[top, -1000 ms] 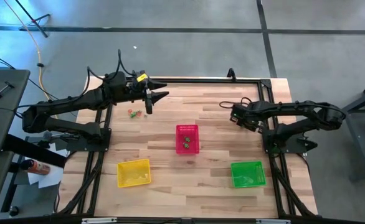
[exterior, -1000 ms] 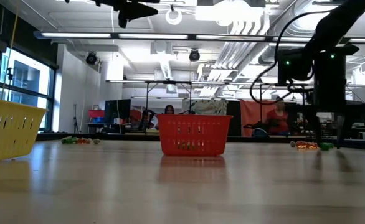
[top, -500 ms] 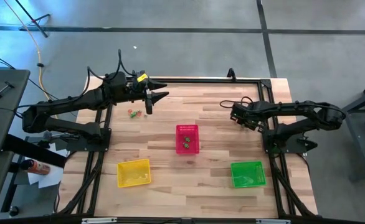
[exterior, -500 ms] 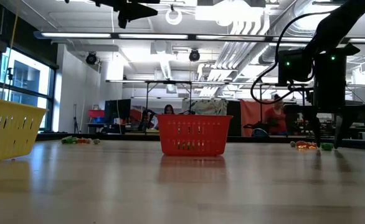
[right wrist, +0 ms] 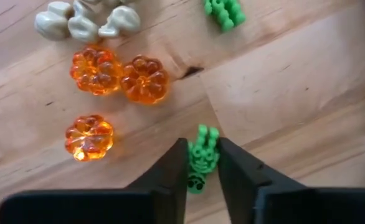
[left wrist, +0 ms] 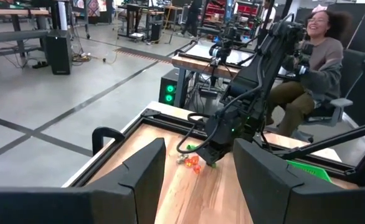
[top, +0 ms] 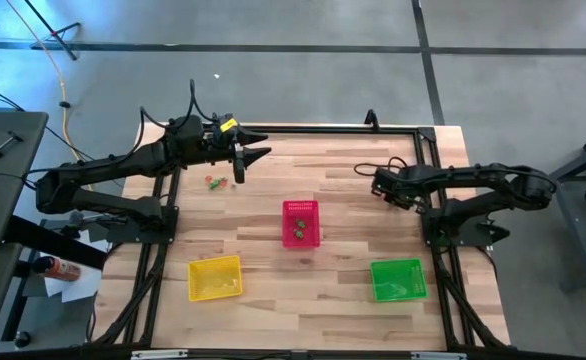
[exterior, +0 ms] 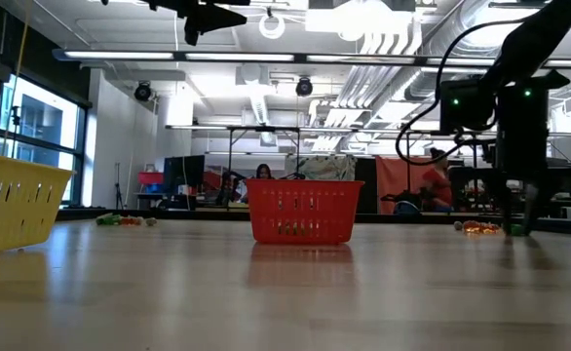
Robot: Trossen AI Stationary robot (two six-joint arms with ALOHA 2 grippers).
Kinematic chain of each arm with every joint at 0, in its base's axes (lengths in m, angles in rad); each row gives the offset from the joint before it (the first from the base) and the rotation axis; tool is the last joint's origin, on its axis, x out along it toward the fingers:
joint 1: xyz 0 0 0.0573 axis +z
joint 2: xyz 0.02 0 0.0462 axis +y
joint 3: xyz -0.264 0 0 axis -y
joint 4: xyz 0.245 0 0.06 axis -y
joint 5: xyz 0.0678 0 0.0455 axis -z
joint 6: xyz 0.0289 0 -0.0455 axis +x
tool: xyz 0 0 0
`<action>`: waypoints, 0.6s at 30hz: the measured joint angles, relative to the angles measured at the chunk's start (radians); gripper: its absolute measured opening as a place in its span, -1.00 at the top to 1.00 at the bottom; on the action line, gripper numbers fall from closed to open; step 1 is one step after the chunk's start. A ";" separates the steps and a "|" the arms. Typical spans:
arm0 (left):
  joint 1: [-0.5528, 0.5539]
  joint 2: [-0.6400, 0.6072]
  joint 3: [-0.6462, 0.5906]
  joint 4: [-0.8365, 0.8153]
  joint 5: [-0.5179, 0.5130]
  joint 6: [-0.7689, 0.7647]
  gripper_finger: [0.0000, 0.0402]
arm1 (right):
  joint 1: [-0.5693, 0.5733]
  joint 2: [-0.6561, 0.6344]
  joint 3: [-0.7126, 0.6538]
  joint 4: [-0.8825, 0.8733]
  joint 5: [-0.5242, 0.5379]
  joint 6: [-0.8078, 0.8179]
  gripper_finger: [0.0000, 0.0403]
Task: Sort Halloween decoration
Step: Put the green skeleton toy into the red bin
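Wooden table (top: 343, 215), workshop room behind, seated person (left wrist: 307, 68) beyond far edge. Right gripper (right wrist: 201, 163) low at table's far right, fingers (right wrist: 173, 168) nearly shut, pinching green trinket (right wrist: 199, 158). Just beside: three orange pumpkins (right wrist: 144, 79), pale trinkets (right wrist: 86, 20), second green piece (right wrist: 223, 11). Left gripper (top: 245, 160) raised above far left, jaws partly open, holding nothing. More trinkets (top: 214, 182) on table below it. Red basket (top: 301, 222) at centre, small pieces inside; yellow basket (top: 215, 278) near left; green basket (top: 398, 279) near right.
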 joint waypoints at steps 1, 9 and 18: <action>0.000 0.000 0.000 0.000 0.000 0.000 0.12 | 0.004 0.000 0.000 0.000 0.002 -0.007 0.76; 0.000 0.000 0.000 0.001 0.000 -0.001 0.12 | 0.067 -0.075 0.036 -0.077 0.008 -0.124 0.94; 0.000 0.000 0.000 0.008 0.000 -0.001 0.12 | 0.136 -0.325 0.120 -0.066 0.149 -0.342 0.98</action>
